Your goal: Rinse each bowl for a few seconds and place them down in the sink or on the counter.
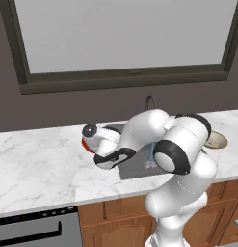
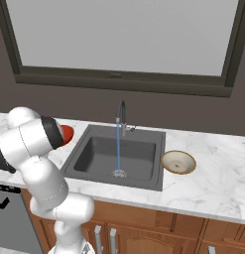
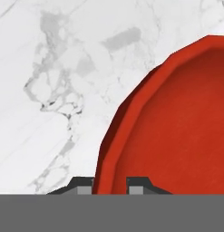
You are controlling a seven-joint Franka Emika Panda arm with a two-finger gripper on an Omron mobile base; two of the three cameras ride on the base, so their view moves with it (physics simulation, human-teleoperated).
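Observation:
The red bowl [image 3: 177, 127] is over the white marble counter [image 3: 54, 90], just left of the sink [image 2: 94, 154]. My gripper [image 3: 111, 186] is shut on its rim, one fingertip outside the wall and one inside. Whether the bowl rests on the marble or hangs just above it, I cannot tell. From the base, the red bowl [image 1: 85, 144] peeks out beneath my wrist, and the red bowl [image 2: 67, 133] shows past my elbow. The beige bowl [image 2: 178, 162] sits upright on the counter [image 2: 213, 183] right of the sink; the beige bowl [image 1: 217, 140] is partly behind my arm.
The dark faucet [image 2: 122, 116] runs a thin blue stream of water [image 2: 118, 149] down onto the drain. A large window spans the wall behind. Wooden cabinets [image 2: 144, 233] stand below the counter, and a dark appliance front [image 1: 29, 229] sits at lower left.

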